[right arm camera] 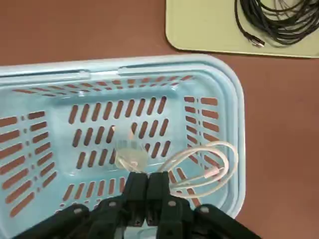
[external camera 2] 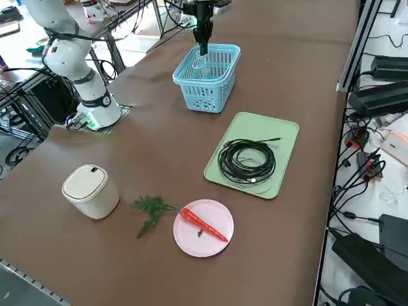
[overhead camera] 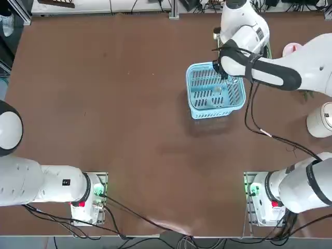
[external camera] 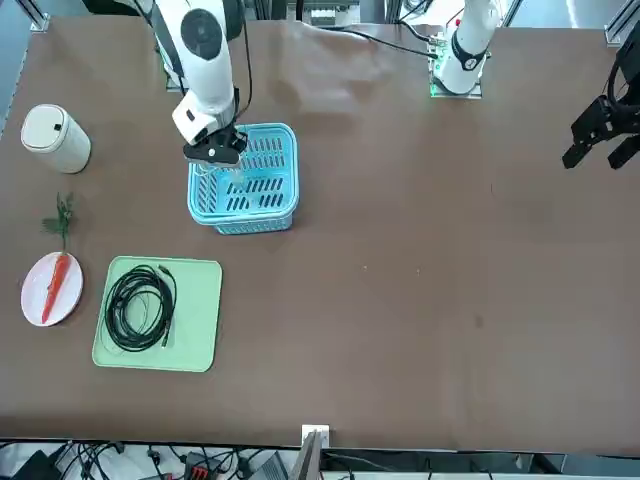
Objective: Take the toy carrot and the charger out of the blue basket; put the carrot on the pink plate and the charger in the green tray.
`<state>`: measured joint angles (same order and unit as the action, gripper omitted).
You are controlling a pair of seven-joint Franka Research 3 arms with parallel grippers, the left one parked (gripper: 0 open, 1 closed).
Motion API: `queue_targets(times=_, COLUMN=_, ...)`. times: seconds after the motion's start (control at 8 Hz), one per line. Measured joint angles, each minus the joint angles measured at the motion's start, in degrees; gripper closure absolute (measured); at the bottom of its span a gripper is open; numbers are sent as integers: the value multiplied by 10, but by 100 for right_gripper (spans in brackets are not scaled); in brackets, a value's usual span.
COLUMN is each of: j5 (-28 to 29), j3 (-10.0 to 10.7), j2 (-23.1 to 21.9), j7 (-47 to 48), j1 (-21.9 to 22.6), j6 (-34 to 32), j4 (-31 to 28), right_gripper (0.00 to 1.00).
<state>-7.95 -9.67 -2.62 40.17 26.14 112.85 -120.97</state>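
Note:
The light blue basket (external camera: 245, 222) (overhead camera: 199, 111) stands at the far side of the table. My right gripper (right arm camera: 147, 180) (external camera 2: 203, 51) hangs above the basket, fingers pressed together. The small pale charger block (right arm camera: 130, 158) shows right at the fingertips, and its thin white cable (right arm camera: 212, 164) loops away from them over the slatted base. The red-orange toy carrot (external camera: 55, 285) (external camera 2: 204, 223) lies on the pink plate (external camera: 30, 300) (external camera 2: 220, 242). The green tray (external camera: 200, 340) (external camera 2: 280, 134) lies between the plate and the basket.
A coiled black cable (external camera: 138, 308) (external camera 2: 247, 160) fills much of the green tray. The carrot's green leafy top sticks out over the table beside the plate. A cream lidded bin (external camera: 55, 138) (external camera 2: 89, 190) stands beyond the leafy top.

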Motion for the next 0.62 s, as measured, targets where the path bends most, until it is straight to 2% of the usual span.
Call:
queue_targets(times=0.38, j5=5, j3=1, j2=-16, j7=-8, j1=5, j6=-28, j4=50, right_gripper=98)
queue_targets(times=0.62, j5=4, j3=11, j2=-13, j7=-52, j1=-20, j6=-63, j4=101, right_gripper=98)
